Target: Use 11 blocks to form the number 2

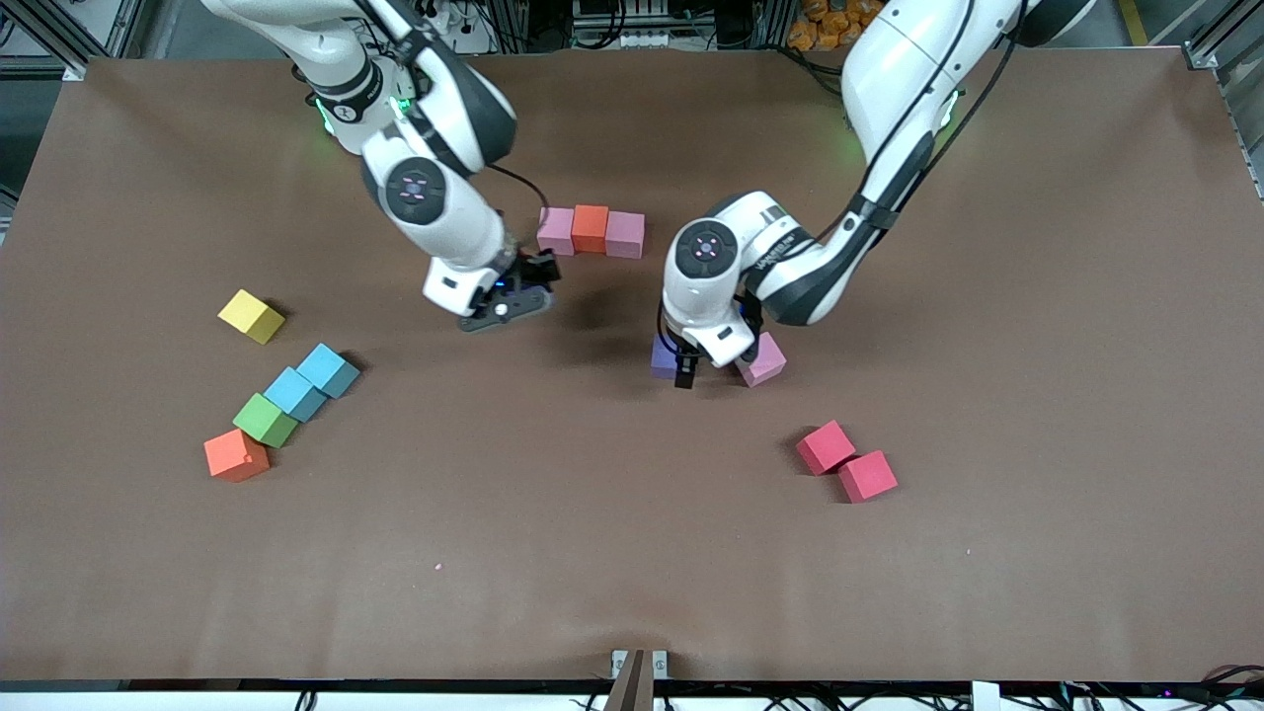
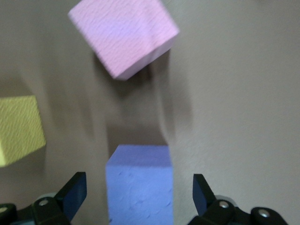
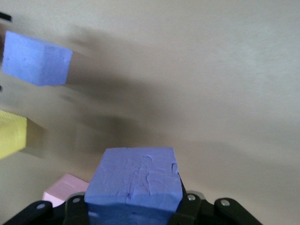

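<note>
A: What worries you most here?

B: The crowding in the middle of the frame. The right hand (image 1: 509, 301) is clamped on a purple block (image 3: 133, 180) and hangs over bare table (image 1: 632, 553) just beside the started row (image 1: 591, 230) in the upper middle of the frame: pink, orange-red, pink, set edge to edge. If it comes in low or skewed, I'd expect the carried block to shove that row out of line.

A: And the left hand?

B: The left hand (image 1: 684, 373) is spread wide, fingers either side of the second purple block (image 2: 139, 187), not yet gripping. A pink block (image 1: 762, 360) sits just beside it, turned at an angle. A finger coming down on that side could clip it and spin it off.

A: Could the arms meet?

B: Possibly. Both wrists are near each other, and the rows to come belong under the started row, right where the left arm is working.

A: Any room to spare?

B: Plenty. The lower middle of the frame is open, and every block lies well apart from the table's edges. The two red blocks (image 1: 846, 461) and the yellow, blue, green and orange cluster (image 1: 281, 395) toward the right arm's end keep out of the way.
</note>
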`<control>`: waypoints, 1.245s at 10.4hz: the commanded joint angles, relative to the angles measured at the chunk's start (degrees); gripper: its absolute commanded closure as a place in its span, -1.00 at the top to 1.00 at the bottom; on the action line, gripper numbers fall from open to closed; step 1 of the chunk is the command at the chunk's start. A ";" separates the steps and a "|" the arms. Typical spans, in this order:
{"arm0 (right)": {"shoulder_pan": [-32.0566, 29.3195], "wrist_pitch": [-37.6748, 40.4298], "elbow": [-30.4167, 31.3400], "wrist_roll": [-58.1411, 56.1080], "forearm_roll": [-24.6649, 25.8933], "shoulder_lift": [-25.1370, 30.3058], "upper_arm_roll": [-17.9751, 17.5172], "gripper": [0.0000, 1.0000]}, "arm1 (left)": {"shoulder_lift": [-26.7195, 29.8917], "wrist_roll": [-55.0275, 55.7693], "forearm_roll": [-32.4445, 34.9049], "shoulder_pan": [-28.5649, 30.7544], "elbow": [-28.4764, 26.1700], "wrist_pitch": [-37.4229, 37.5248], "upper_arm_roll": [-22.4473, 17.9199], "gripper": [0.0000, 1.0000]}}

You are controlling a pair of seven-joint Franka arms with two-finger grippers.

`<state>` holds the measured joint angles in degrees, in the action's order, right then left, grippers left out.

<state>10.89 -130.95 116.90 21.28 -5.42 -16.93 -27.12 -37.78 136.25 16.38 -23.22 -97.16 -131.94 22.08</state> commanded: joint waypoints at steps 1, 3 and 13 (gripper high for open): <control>11.91 0.78 -7.36 7.52 0.75 -6.26 9.58 -0.56 | -0.63 2.18 0.58 0.54 1.01 -1.03 -0.20 1.00; 19.49 0.70 -11.41 10.51 0.85 -9.60 15.50 -0.56 | -2.03 2.18 0.93 0.63 1.09 -2.08 -0.20 1.00; 34.99 -9.41 -5.37 25.83 0.41 -13.04 22.72 -0.56 | -5.55 0.42 2.86 0.01 1.09 -5.34 -0.20 0.98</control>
<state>44.59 -138.25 109.10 45.12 -5.33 -30.81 -5.21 -42.21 136.72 17.34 -23.21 -97.03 -136.97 21.79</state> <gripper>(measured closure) 0.410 0.004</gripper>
